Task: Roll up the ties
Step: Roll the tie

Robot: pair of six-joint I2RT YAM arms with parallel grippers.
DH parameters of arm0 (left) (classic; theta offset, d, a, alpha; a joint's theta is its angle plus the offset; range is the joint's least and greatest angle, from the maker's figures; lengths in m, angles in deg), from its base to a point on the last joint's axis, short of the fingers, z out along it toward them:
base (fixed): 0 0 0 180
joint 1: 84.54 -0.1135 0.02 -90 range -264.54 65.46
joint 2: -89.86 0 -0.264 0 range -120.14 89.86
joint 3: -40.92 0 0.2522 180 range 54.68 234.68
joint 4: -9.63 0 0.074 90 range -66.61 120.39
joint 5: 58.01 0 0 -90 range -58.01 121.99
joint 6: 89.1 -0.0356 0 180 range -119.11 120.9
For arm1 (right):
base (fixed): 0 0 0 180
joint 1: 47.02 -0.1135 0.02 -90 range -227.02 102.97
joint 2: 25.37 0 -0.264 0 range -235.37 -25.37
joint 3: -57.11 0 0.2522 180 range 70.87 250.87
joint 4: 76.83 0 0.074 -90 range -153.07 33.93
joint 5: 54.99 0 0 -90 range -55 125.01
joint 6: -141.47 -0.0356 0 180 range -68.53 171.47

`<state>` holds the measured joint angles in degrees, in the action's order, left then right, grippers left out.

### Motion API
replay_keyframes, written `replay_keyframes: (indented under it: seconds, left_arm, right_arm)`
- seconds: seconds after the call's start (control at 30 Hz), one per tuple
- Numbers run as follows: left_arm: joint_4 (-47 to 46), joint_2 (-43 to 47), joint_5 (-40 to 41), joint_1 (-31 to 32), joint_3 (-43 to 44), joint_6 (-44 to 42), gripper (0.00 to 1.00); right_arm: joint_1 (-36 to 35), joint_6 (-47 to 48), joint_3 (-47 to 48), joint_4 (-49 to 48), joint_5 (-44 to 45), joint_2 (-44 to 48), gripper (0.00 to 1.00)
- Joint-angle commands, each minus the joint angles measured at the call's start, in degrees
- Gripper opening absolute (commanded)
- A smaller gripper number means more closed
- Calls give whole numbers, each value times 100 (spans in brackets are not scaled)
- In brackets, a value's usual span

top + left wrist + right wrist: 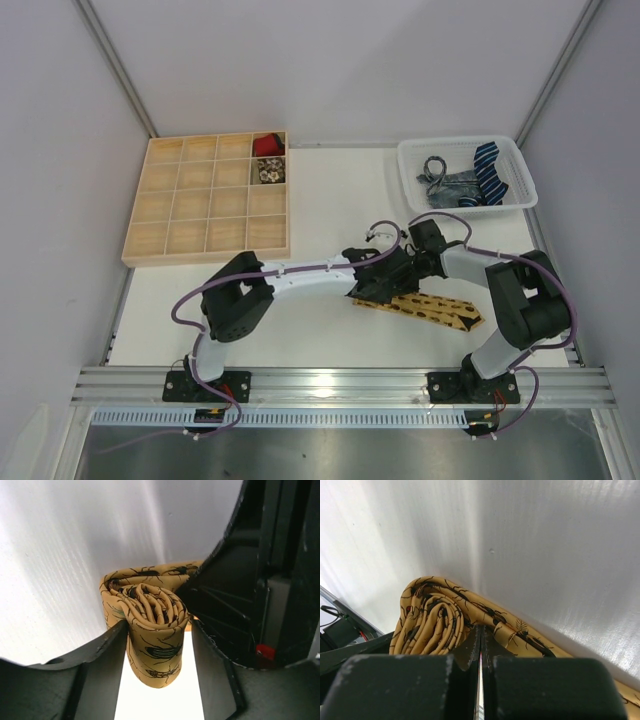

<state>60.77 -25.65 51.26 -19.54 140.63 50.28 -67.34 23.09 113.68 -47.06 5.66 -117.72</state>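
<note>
The left tool [157, 626] is open around the rolled end of the mustard tie [155, 655], whose flat tail lies on the counter [330, 200] right of centre in the top view. The right tool [480, 632] is closed against the roll; I cannot tell if it nips fabric. At upper right, the navy striped tie [490, 172] and grey tie [440, 182] lie in the white basket [410, 150]

A white table [330, 190] carries two containers. A shallow wooden tray [137, 215], divided into a grid of square compartments, sits at the far left. A white slotted plastic basket [455, 141] sits at the far right, well apart from the tray. An aluminium rail [340, 385] runs along the near edge.
</note>
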Motion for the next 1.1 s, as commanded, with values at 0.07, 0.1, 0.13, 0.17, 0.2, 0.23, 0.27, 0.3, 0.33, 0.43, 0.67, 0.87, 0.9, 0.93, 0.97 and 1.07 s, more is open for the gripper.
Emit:
replay_keyframes:
  seconds: [0.07, 0.1, 0.13, 0.17, 0.2, 0.23, 0.27, 0.3, 0.33, 0.43, 0.67, 0.87, 0.9, 0.93, 0.97, 1.07]
  left_arm:
    - [5, 54, -160, 145, 97, -34, 63]
    - [-3, 133, -143, 154, 97, -43, 63]
    - [5, 168, -116, 154, 106, -43, 65]
    - [6, 203, -81, 154, 141, -69, 66]
    - [40, 265, -64, 154, 167, -69, 67]
    - [75, 283, -37, 154, 220, -87, 68]
    - [145, 309, 50, 154, 316, -113, 68]
    - [181, 326, 68, 154, 360, -131, 68]
    - [181, 370, 86, 154, 404, -148, 69]
    - [190, 406, 42, 145, 466, -149, 69]
    - [111, 493, -142, 163, 423, -131, 69]
    - [-283, 572, -362, 181, 291, -157, 65]
    - [-328, 573, -388, 181, 273, -157, 65]
    - [-381, 573, -441, 181, 247, -175, 65]
    - [-477, 581, -467, 189, 220, -184, 64]
    - [-627, 590, -555, 189, 150, -236, 64]
  right_arm:
    - [177, 140, 17, 139, 95, 262, 0]
    - [238, 149, 43, 200, 95, 288, 0]
    - [256, 175, 44, 227, 87, 332, 0]
    - [274, 184, 44, 236, 87, 332, 0]
    - [300, 201, 61, 253, 87, 332, 0]
    - [291, 210, 52, 253, 61, 306, 0]
    - [309, 219, 52, 253, 52, 289, 0]
    - [309, 219, 35, 210, 34, 280, 0]
    - [300, 219, 26, 210, 25, 280, 0]
    - [318, 219, 35, 227, 25, 306, 0]
    - [379, 272, 70, 297, 34, 350, 0]
    - [520, 307, 148, 429, 43, 525, 0]
    - [598, 324, 175, 516, 25, 587, 0]
    - [625, 342, 193, 561, 8, 631, 0]
    - [660, 359, 228, 605, -1, 666, 0]
    - [801, 403, 342, 798, -54, 833, 0]
